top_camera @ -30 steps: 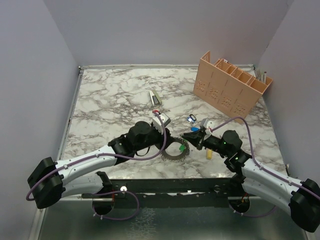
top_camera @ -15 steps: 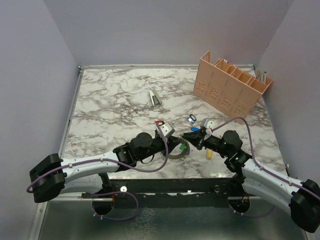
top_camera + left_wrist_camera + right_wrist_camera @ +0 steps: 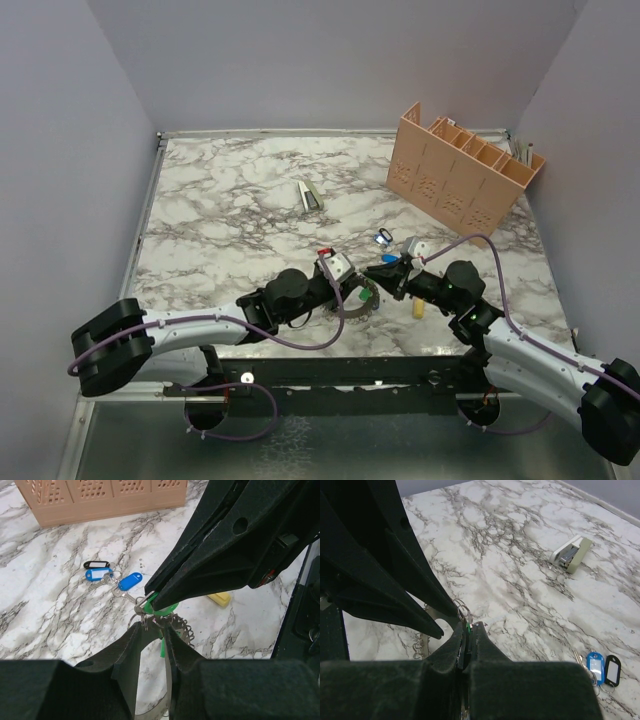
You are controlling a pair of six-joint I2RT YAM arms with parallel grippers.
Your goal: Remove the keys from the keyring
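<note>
Top view: keyring (image 3: 368, 296) held up above the surface (image 3: 220, 220) near the front edge, wedged between both hands. Left hand (image 3: 347, 291) on its near-left side, right hand (image 3: 380, 272) at its far-right rim. Loose blue-tagged keys (image 3: 383, 238) just beyond, apart from the ring.

Left wrist: left hand (image 3: 152, 642) partly spread, straddling the ring's band edge-on. Marble visible in the gap, so cannot tell whether the pads actually bear on it. Right hand tip just ahead, pinching the green-headed key (image 3: 166, 608) right over the coil. Blue-headed key (image 3: 130, 581) lying with the loose keys, touching the surface.

Right wrist: fingers pressed together on a green sliver of that key's head, small split ring (image 3: 464, 613) just past the tips, left hand looming close alongside.

Handling, by judgement: probably light, stiff, springy steel, slick on marble, so likely to skate or spin unless pinned. Best held across the wide band, clear of the coil end. Keys tiny and prone to twisting; better taken by the plastic head than the blade.
</note>
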